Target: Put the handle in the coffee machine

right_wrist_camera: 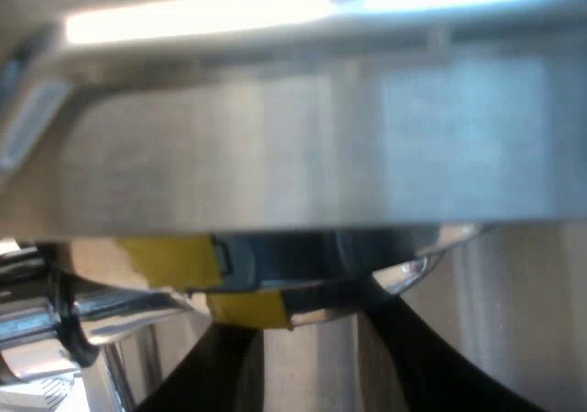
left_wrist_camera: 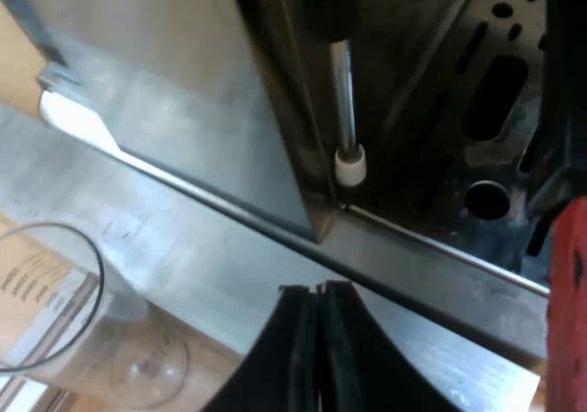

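L end effector clenched, empty; red handle end just beside it. R end effector released under espresso machine. Best: seat flush, twist till locked.

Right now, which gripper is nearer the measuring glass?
Left, probably: left gripper sits beside the measuring glass at the espresso machine tray edge; right gripper is close under the machine's metal front.
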Tool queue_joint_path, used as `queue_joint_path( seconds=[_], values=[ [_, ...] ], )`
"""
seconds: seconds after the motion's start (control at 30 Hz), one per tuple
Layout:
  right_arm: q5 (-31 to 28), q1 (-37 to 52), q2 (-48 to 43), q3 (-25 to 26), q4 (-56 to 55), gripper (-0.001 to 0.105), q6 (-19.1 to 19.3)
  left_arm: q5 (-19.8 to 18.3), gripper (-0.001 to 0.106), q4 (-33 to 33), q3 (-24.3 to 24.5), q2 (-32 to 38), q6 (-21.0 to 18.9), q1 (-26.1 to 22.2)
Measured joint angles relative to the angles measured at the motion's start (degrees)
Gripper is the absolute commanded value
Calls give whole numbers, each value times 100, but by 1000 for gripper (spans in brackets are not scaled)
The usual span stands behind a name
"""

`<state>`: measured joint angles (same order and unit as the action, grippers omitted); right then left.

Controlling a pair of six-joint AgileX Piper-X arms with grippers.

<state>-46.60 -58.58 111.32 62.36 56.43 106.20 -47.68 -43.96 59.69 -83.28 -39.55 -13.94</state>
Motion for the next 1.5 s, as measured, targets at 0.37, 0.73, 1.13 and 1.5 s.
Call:
queue_joint_path(
  seconds=[0.37,0.73,1.13,1.5],
  values=[
    [0,0,0,0,0,28,0,174,1,-445,0,0,135,67],
    [0,0,0,0,0,28,0,16,1,-1216,0,328,532,398],
    [-76,0,0,0,0,28,0,8,1,-2051,0,418,562,747],
    [-86,0,0,-12,0,28,0,-36,1,-2780,27,418,562,801]
  ],
)
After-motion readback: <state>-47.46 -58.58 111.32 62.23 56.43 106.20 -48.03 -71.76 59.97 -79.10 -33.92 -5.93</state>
